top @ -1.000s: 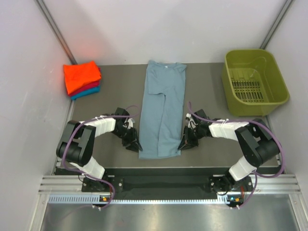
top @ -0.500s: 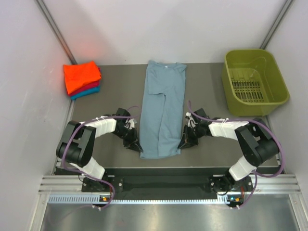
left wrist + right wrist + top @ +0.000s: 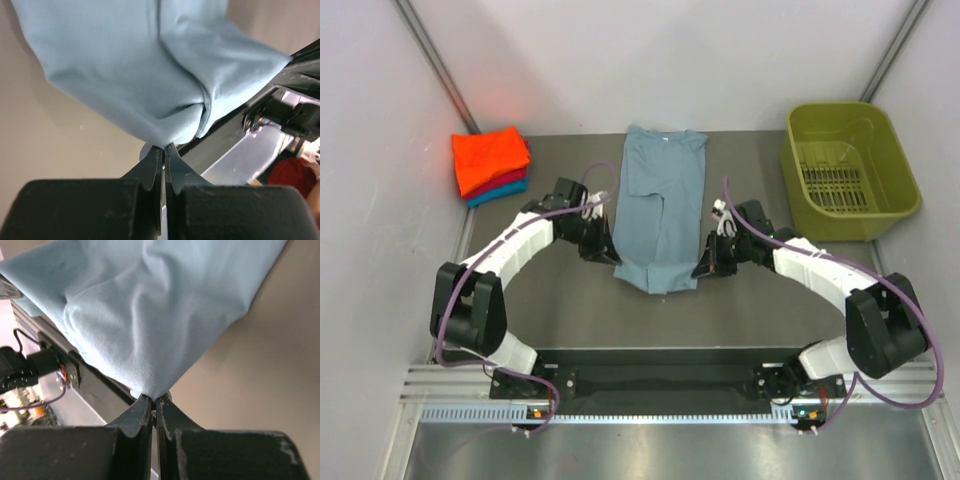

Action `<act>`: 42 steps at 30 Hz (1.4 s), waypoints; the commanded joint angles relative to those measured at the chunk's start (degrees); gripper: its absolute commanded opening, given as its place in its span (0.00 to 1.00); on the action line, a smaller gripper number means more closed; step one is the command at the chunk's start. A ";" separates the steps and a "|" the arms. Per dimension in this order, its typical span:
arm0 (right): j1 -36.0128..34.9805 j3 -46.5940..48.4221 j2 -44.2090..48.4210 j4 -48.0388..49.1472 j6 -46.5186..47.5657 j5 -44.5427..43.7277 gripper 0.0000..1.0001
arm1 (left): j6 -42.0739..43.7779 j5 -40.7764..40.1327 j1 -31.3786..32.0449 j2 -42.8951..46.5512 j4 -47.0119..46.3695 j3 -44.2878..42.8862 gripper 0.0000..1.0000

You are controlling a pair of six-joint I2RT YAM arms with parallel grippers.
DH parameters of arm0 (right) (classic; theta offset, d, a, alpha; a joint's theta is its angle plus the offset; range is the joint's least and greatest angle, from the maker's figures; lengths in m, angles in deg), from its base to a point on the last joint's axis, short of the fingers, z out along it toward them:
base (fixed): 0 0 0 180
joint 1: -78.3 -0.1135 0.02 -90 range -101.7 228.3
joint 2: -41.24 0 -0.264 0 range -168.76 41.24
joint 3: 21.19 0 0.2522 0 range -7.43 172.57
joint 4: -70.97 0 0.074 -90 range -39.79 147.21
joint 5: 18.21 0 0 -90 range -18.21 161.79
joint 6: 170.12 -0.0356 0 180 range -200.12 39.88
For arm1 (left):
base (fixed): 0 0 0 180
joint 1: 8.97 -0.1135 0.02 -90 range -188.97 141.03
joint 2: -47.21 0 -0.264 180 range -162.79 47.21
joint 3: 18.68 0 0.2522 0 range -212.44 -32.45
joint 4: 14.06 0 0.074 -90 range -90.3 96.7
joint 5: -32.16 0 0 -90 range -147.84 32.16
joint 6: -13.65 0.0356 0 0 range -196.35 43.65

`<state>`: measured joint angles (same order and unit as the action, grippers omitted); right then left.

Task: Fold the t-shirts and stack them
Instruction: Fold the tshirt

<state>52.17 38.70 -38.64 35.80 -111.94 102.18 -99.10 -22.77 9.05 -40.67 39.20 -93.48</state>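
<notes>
1. Centrally, the grey-blue shirt (image 3: 660,200) lies on the table (image 3: 570,310) as a narrow strip w/ its sides apparently folded in. Its long axis runs near-to-far, collar at the far end and hem at the near end.
2. L gripper (image 3: 608,254): jaws closed tight on the hem's left corner. The wrist view shows cloth drawn to a point btwn the tips, w/ no gap.
3. R gripper (image 3: 706,268): likewise pinched shut, on the hem's right corner, w/ cloth fanning away from the tips.
4. The hem end appears held off the table and sags slightly btwn the two grips. The far part w/ the collar rests flat.
5. Key relation: the collar lies straight ahead of both pairs of fingers, away from the arm bases, along the shirt's long axis. Each arm holds its own side, approx. level w/ the other, so neither is nearer.
6. Judged next move: carry the hem toward the collar w/ the grips kept parallel, folding across the short axis.
7. Risk (judgement): uneven travel would skew the fold edge.
8. Folded stack (image 3: 490,165) (orange on top, red and teal below) sits at the far-left corner, well apart from the shirt. The L arm is nearer to it for stacking later.
9. Basket (image 3: 850,170): far right, not involved.
</notes>
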 commanded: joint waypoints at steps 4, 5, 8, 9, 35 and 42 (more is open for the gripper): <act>2.74 11.34 -1.50 -0.30 6.48 -3.41 0.00 | 3.67 -1.23 -2.55 -4.13 0.93 -11.89 0.00; 3.19 14.22 -2.29 -0.82 7.11 -3.67 0.00 | 3.93 -1.41 -2.90 -5.02 0.14 -13.04 0.00; 4.86 18.63 -5.72 0.13 7.38 -4.38 0.00 | 4.37 -0.97 -4.31 -9.58 -1.01 -17.35 0.00; 5.21 19.60 -6.34 0.40 7.64 -4.55 0.00 | 4.37 -0.62 -5.18 -11.16 -1.01 -18.76 0.00; 10.22 41.67 -32.36 5.41 13.35 -5.87 0.00 | 8.15 -2.46 -7.12 -44.57 0.31 -58.67 0.00; 10.31 42.55 -34.99 5.76 15.02 -7.54 0.00 | 7.54 -3.43 -7.12 -47.73 -1.97 -61.04 0.00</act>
<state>61.92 78.61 -72.89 39.01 -99.00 95.78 -92.25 -25.77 2.21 -87.38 40.14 -151.93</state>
